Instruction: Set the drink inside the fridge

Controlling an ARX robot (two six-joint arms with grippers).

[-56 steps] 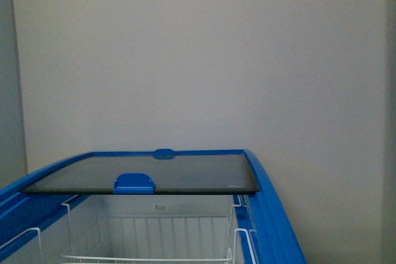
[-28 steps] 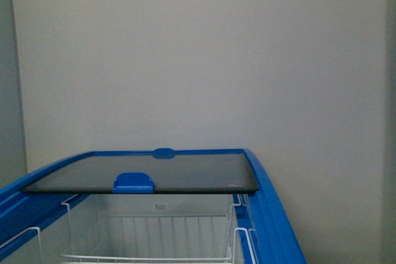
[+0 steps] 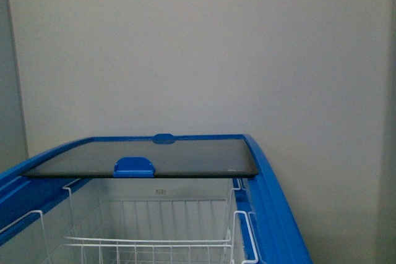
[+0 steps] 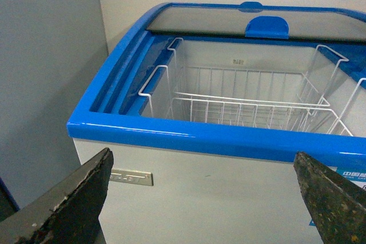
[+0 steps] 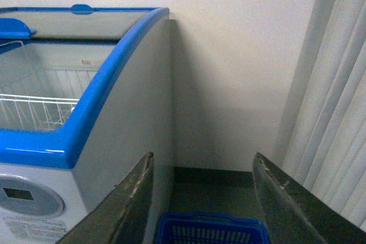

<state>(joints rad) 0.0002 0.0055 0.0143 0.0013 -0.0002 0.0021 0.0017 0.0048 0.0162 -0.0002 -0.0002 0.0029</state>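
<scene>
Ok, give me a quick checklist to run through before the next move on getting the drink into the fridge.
1. Fridge lid slid back, opening exposed: ok.
2. Wire basket inside free to take a bottle: ok, nothing seen in it.
3. Drink located: not ok, it shows in no view.
4. Left gripper empty, jaws wide apart: ok.
5. Right gripper empty, jaws apart: ok.
6. Blue basket on the floor under the right gripper holds the drink: cannot tell, only its rim shows.

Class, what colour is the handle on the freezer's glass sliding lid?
Blue, like the rim; the lid handle shows best in the left wrist view.
</scene>
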